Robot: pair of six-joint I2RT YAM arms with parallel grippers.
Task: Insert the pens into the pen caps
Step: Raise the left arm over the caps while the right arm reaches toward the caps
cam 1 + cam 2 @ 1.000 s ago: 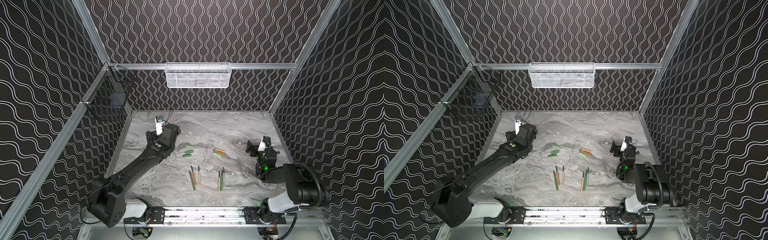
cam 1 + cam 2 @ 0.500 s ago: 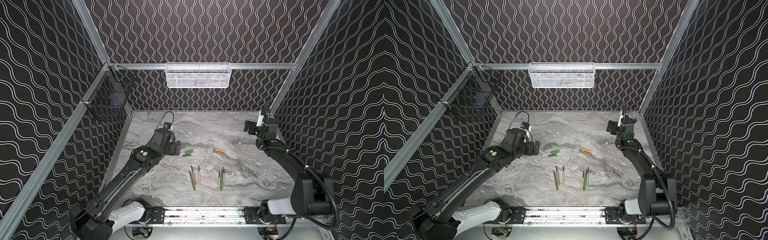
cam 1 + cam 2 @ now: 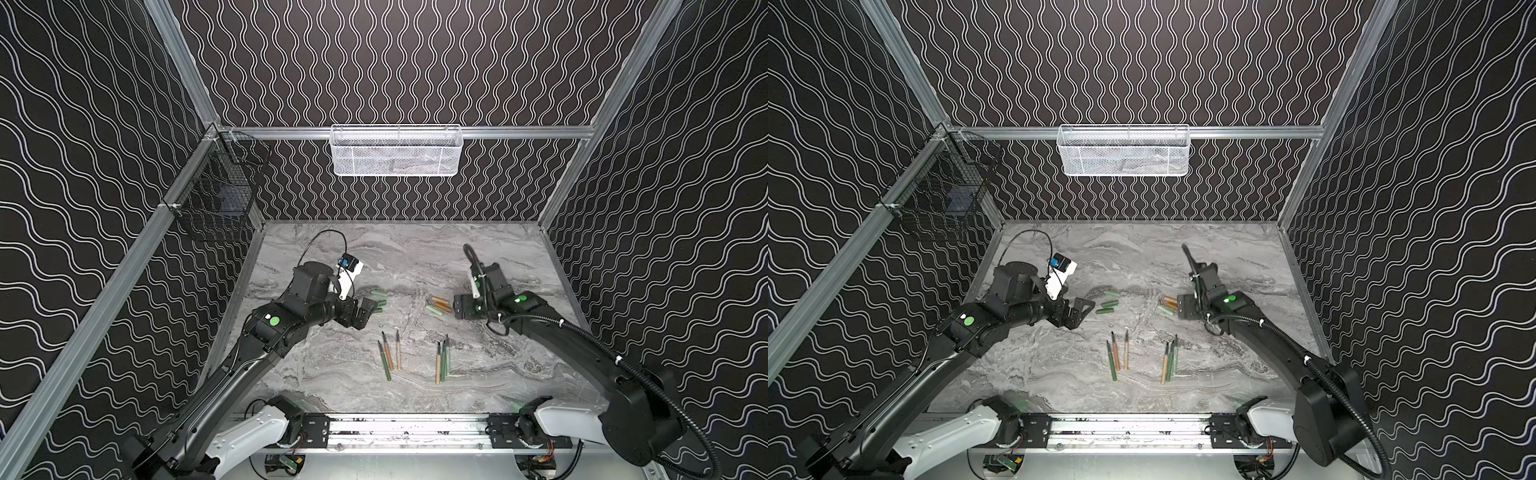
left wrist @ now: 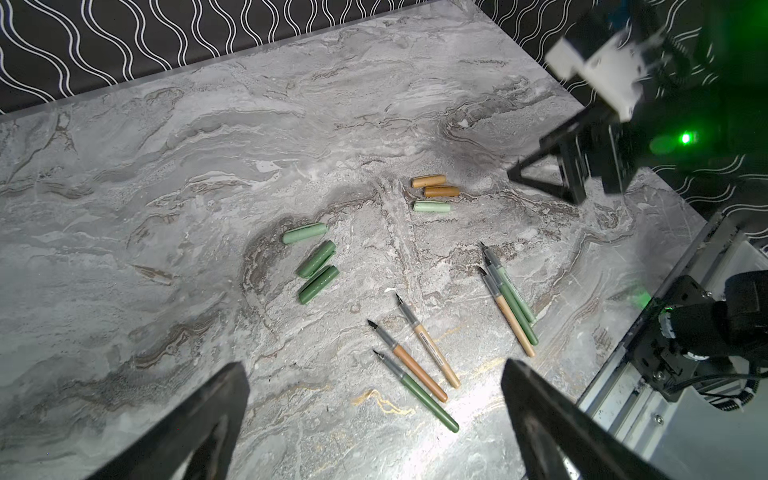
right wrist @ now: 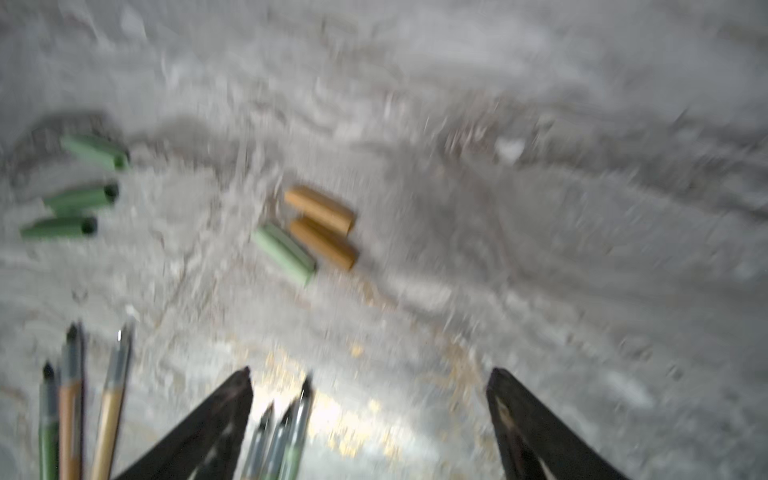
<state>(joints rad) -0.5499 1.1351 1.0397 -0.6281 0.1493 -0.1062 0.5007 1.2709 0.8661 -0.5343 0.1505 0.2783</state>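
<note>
Several pens lie in two bunches near the table's front, one bunch (image 3: pixel 388 355) (image 4: pixel 415 365) to the left of the second (image 3: pixel 442 359) (image 4: pixel 509 295). Behind them lie three green pen caps (image 3: pixel 379 301) (image 4: pixel 316 257). To their right lie two tan caps (image 3: pixel 439 302) (image 5: pixel 322 224) and a pale green cap (image 5: pixel 284 253). My left gripper (image 3: pixel 365 309) (image 4: pixel 372 365) hovers open just left of the green caps. Just right of the tan caps, my right gripper (image 3: pixel 459 309) (image 5: pixel 370 370) also hovers open. Neither holds anything.
A white mesh basket (image 3: pixel 397 151) hangs on the back wall and a black wire basket (image 3: pixel 216 199) on the left wall. Patterned walls enclose the marble table (image 3: pixel 415 257). A metal rail (image 3: pixel 407 428) runs along the front edge.
The left gripper swung from the back left down beside the green caps. The right arm went to the back right corner, then came down beside the tan caps.
</note>
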